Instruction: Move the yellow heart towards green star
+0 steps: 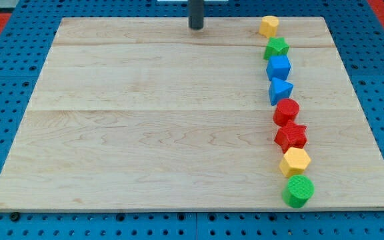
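Note:
The yellow heart [269,26] lies at the view's top right of the wooden board [145,120]. The green star [277,48] sits just below it, almost touching. My tip [196,27] is a dark rod end at the view's top centre, well to the left of the yellow heart and apart from every block.
Below the green star a column of blocks runs down the view's right: a blue cube [279,67], a blue triangle [280,91], a red cylinder [286,111], a red star [291,136], a yellow hexagon [295,161] and a green cylinder [298,191].

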Controlling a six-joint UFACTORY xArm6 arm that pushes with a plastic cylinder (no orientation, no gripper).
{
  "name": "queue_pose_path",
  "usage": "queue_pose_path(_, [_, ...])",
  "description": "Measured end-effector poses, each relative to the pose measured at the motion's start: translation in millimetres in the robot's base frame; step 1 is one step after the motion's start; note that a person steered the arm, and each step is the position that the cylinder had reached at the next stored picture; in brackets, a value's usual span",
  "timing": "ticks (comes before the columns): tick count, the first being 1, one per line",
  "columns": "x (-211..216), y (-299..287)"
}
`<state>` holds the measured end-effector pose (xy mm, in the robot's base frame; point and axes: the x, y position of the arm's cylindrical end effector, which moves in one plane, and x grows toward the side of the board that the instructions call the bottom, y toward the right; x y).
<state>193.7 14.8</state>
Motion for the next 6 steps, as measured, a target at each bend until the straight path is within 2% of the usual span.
queue_pose_path(4, [-2.0, 80.7])
queue_pose_path(6, [-1.6, 146.5])
